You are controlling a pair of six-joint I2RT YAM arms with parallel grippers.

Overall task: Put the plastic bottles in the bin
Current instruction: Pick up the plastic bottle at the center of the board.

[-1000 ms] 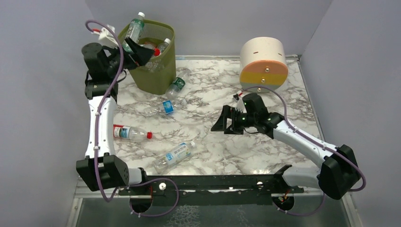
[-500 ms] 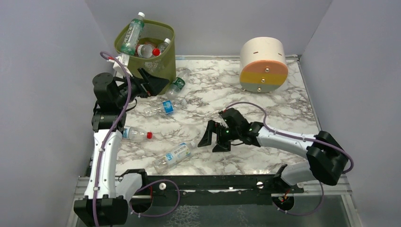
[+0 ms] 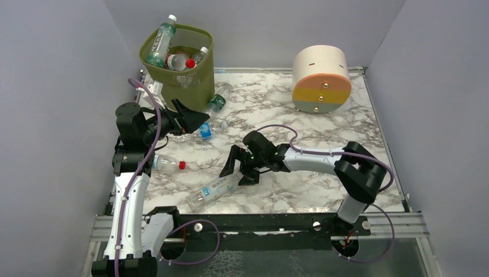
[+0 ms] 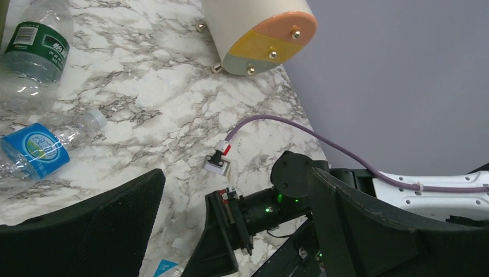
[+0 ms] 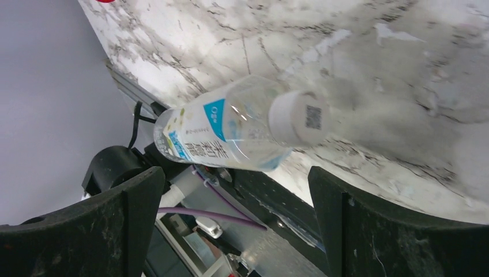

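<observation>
These plastic bottles (image 3: 213, 189) are looking empty, so they're light, thin-walled, slick and prone to rolling on the marble surface (image 3: 300, 115). I'd be pinching the nearest one across its labelled middle, not the cap. Right gripper (image 3: 234, 175) is hovering by its cap end, fingers spread wide. Left gripper (image 3: 193, 115) is gaping wide too, holding nothing. Counting: four are lying on the surface, at least three are sitting in the one bin (image 3: 184, 86).

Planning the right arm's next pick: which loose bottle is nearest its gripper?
The white-capped bottle with the pale blue label, by the table's near edge, just ahead of the open right gripper; the others lie farther left.
</observation>
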